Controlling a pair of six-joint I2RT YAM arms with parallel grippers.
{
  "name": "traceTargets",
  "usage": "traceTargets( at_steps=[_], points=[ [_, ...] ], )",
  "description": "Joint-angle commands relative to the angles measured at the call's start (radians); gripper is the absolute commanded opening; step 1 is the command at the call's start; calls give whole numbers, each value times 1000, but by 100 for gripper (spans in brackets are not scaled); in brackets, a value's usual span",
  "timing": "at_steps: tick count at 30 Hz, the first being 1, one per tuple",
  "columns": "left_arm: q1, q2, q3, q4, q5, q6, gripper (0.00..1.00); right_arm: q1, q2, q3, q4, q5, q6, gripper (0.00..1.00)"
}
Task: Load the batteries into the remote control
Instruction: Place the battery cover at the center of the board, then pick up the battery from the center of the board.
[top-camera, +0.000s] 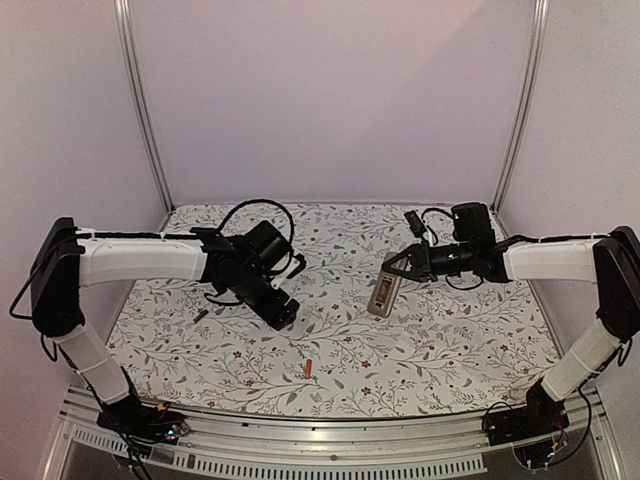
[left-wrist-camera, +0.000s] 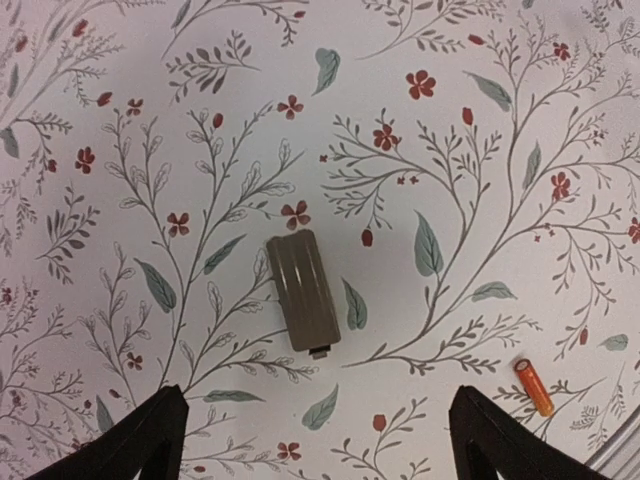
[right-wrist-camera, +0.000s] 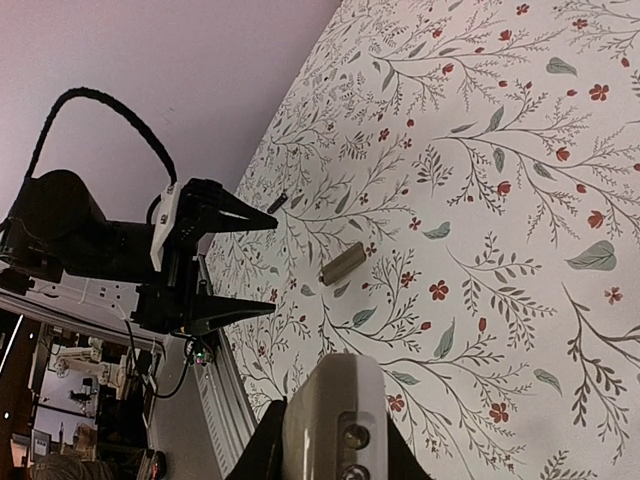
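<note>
Right hand (top-camera: 392, 268) clamps one remote control (top-camera: 381, 296); left hand (left-wrist-camera: 318, 400) gapes empty above one grey cover (left-wrist-camera: 303, 291), one orange battery (left-wrist-camera: 534, 386) nearby.

The cover (left-wrist-camera: 303, 290) lies on the table (top-camera: 450, 340) beneath the left gripper (left-wrist-camera: 315, 440) (a battery (top-camera: 309, 370) nearer, slightly right). The remote control (top-camera: 383, 295) hangs farther right.

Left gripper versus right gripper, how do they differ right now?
The left gripper has its fingers wide open and holds nothing; the right gripper has its fingers shut on the remote control. The left gripper points down over the grey cover, which lies flat on the table; the right gripper reaches sideways and holds the remote control tilted. Both are black and two-fingered.
</note>
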Motion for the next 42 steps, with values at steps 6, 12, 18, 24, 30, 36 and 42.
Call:
traceTargets(
  at_steps=[6,12,18,24,30,36,42],
  points=[
    [146,-97,-52,-98,-46,11,87,-3,-44,-36,3,-25,-34,0],
    [356,-111,-91,-187,4,-28,77,-3,-52,-65,43,-66,-43,0],
    [483,-104,-130,-211,20,-6,72,-3,-69,-96,106,-111,-50,0],
    [517,-56,-97,-239,61,32,65,-1,-82,-115,172,-142,-39,0],
    [526,2,-70,-278,76,49,59,-1,-84,-113,174,-141,-35,0],
    [530,45,-57,-285,46,65,57,-1,-76,-108,174,-144,-29,0],
    [561,86,-61,-257,53,66,53,-1,-72,-108,173,-146,-29,0]
  ],
)
